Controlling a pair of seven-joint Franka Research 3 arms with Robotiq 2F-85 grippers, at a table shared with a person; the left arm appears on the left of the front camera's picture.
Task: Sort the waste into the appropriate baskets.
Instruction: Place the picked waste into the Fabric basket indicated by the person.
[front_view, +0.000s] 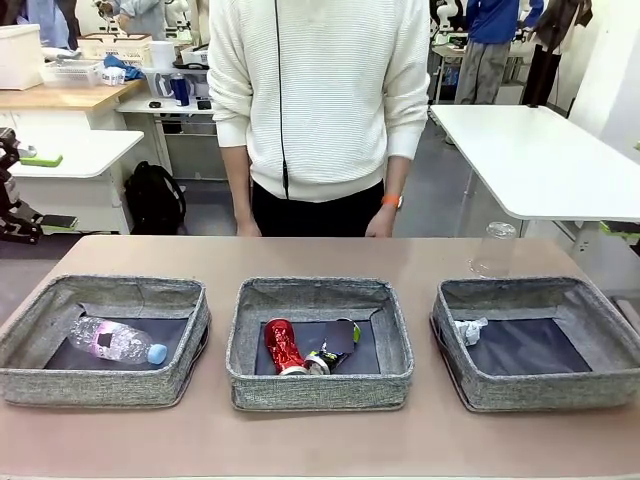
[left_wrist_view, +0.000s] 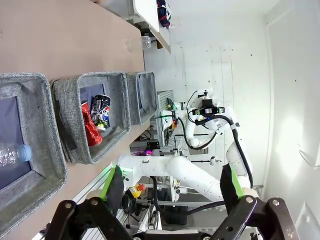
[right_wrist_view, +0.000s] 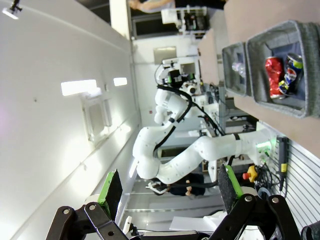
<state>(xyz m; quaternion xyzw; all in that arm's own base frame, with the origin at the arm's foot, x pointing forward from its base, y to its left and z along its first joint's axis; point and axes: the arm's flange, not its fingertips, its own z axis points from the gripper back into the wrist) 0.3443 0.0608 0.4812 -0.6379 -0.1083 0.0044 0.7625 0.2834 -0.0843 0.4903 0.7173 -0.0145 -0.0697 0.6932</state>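
Three grey woven baskets stand in a row on the table. The left basket (front_view: 30, 345) holds a clear blue-capped bottle (front_view: 118, 341). In the middle basket (front_view: 318, 385) lie a crushed red can (front_view: 283, 346) and a crushed dark can (front_view: 335, 350). A crumpled white paper wad (front_view: 470, 330) sits in the right basket (front_view: 600, 370). A clear cup (front_view: 493, 250) stands upside down on the table behind it. My left gripper (left_wrist_view: 171, 187) is open and holds nothing, off to the side of the baskets (left_wrist_view: 95, 90). My right gripper (right_wrist_view: 169, 192) is likewise open, away from the cans (right_wrist_view: 280, 75).
A person in a white sweater (front_view: 320, 100) stands at the table's far edge, hands down by the sides. The brown table (front_view: 320, 255) has bare room behind and in front of the baskets. Each wrist view shows the other white arm (left_wrist_view: 190, 172) off the table.
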